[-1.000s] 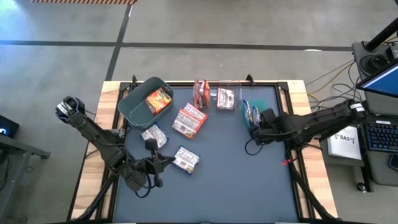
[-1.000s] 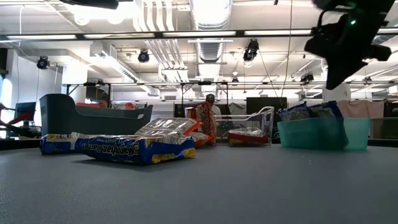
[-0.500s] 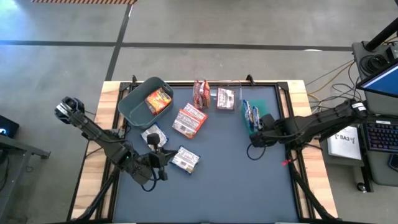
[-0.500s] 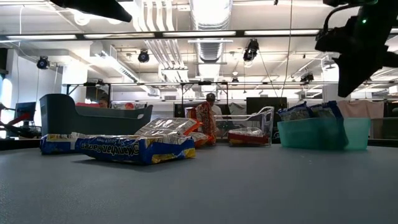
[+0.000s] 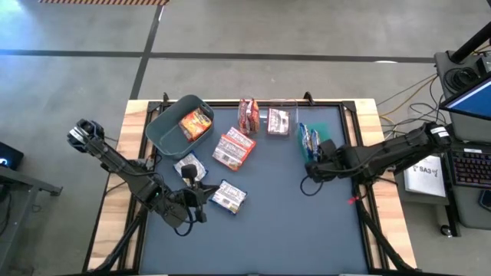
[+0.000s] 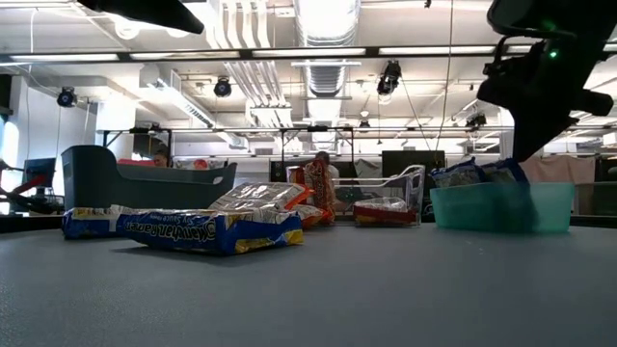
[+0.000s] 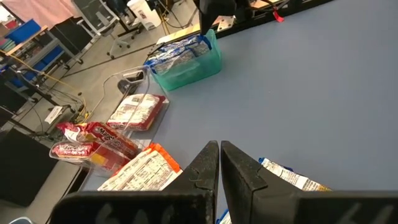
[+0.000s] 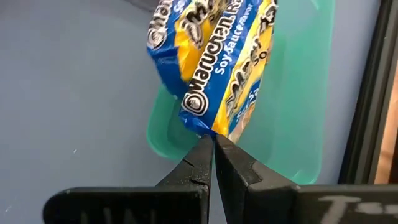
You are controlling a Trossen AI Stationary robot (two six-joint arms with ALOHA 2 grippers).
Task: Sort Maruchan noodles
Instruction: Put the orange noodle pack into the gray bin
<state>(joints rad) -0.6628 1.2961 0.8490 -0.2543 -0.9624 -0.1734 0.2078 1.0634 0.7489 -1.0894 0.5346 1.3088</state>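
Right gripper [image 8: 210, 144] has its fingers pinched fully together, nothing in them, hanging right over the near rim of the green bin [image 8: 305, 124]. The blue-and-white packet [image 8: 214, 65] stands on edge in that bin, and the fingertips look to be just under its lower corner; touching or a hair apart, I honestly can't tell from the wrist view.

Left gripper [image 7: 219, 160] is pinched empty too, hovering over the table [image 5: 291, 215] near the two loose blue packets [image 5: 229, 197].

Rest of the noodles: an orange-red packet [image 5: 195, 123] in the grey bin [image 5: 163, 132], a maroon-and-white one [image 5: 278, 122] in the clear bin [image 7: 124, 79], a stack of orange-red-and-white packets [image 5: 233, 148] loose mid-table, and a red one [image 5: 247, 114] standing beside the clear bin.

My read: the right arm is coming down shut to push at the packets in the green bin. To do it well, lift straight up afterwards so the tips don't drag the packet back out, then let the left arm spread wide before coming down flat on a loose blue one.
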